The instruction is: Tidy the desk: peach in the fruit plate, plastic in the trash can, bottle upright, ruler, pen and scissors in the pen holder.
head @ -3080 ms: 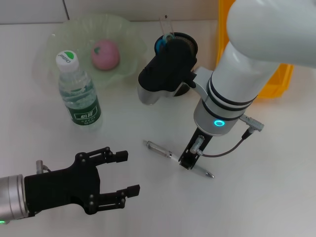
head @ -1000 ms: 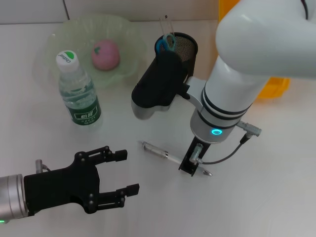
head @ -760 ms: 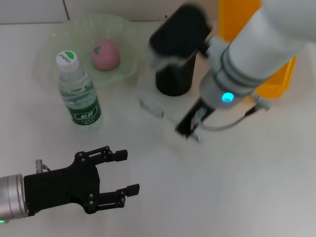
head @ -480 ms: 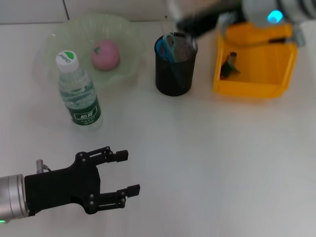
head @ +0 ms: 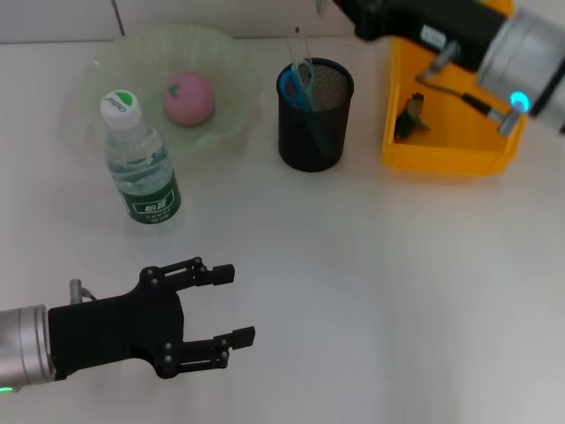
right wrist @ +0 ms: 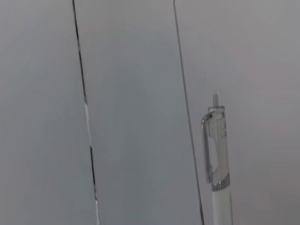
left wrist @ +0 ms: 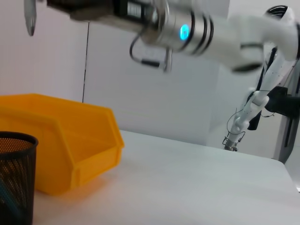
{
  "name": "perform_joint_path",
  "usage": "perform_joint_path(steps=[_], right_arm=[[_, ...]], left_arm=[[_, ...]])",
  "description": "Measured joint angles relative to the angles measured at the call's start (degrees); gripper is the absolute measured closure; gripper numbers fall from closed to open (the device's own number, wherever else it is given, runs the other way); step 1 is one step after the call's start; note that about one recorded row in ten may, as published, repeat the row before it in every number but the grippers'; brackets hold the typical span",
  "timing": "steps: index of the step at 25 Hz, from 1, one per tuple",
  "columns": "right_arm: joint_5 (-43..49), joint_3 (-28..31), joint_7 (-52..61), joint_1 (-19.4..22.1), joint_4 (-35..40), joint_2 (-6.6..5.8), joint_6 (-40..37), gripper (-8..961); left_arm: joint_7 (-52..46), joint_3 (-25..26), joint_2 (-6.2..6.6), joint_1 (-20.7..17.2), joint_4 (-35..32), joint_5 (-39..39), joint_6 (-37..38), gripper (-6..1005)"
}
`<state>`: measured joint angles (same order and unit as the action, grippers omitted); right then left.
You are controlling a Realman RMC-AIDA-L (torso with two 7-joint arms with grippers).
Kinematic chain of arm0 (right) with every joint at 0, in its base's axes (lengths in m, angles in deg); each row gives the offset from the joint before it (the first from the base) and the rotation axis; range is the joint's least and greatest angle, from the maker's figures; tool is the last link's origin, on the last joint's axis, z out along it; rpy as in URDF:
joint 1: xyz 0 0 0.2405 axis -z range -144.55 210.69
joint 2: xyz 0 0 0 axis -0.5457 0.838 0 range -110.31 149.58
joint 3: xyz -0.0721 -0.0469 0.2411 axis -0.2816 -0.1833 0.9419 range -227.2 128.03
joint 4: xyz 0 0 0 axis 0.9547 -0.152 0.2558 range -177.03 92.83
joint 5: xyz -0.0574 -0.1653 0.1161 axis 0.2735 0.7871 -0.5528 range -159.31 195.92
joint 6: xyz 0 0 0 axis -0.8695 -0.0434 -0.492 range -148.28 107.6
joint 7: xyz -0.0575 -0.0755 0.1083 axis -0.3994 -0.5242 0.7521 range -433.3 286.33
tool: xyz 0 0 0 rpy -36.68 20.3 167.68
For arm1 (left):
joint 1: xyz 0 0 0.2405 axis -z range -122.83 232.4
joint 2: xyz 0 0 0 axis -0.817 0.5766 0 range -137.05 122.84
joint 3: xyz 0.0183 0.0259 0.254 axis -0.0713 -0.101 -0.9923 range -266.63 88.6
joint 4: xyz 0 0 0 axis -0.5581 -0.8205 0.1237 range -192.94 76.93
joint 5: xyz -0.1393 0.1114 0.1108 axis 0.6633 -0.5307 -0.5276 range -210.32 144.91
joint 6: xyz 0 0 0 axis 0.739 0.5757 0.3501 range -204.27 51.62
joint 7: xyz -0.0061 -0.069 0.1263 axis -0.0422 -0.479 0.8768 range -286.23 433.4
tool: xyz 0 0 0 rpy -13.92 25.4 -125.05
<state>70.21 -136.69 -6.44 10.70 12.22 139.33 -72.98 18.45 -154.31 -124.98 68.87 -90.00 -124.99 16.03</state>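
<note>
Right arm (head: 494, 40) reaches high across the yellow bin (head: 455, 132), beyond the pen holder (head: 315, 115); its gripper's fingers are closed on the pen. Left gripper (head: 221, 309) hovers low over the near desk (head: 371, 291), fingers spread apart, empty. Pen (right wrist: 218, 154) is held aloft, seen in both wrist views. Scissors (head: 298, 81) stand in the holder.

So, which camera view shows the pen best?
The right wrist view: the pen fills its lower part, with clear barrel, clip and button plain against the wall. The left wrist view shows only its tip, hanging below the right gripper, high above the yellow bin. The head view shows just its tip, at the top edge.
</note>
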Motion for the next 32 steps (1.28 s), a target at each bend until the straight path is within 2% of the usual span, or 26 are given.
perform_joint_path(steps=[1,4,7,21,28,32], right_arm=[[-6.6,-0.1,-8.1,-1.4,-7.0,-0.03,-4.6,786],[-16.0,-0.1,-22.0,-5.7,-20.4,-0.03,-11.9,778],[-18.5,0.6,-26.6,-10.7,-30.5,0.05,-12.2,770],[-20.3,0.0,-27.6,-14.9,-37.7,0.23,-5.6,733],[-21.0,-2.7,-27.7,-14.5,-37.8,0.19,-6.1,682],[-21.1,-2.1,-25.9,-11.6,-35.6,0.1,-12.4,628]], left_arm=[[-0.1,0.0,-0.03,0.2,0.0,0.0,0.0,216],[-0.4,-0.1,-0.14,0.8,0.0,0.0,0.1,216],[-0.4,-0.3,-0.15,1.1,0.0,0.0,0.1,216],[-0.5,-0.4,-0.29,1.2,0.0,0.0,0.2,216],[-0.4,-0.4,-0.33,1.2,0.0,0.0,0.3,216],[-0.4,-0.4,-0.34,1.3,0.0,0.0,0.5,216]])
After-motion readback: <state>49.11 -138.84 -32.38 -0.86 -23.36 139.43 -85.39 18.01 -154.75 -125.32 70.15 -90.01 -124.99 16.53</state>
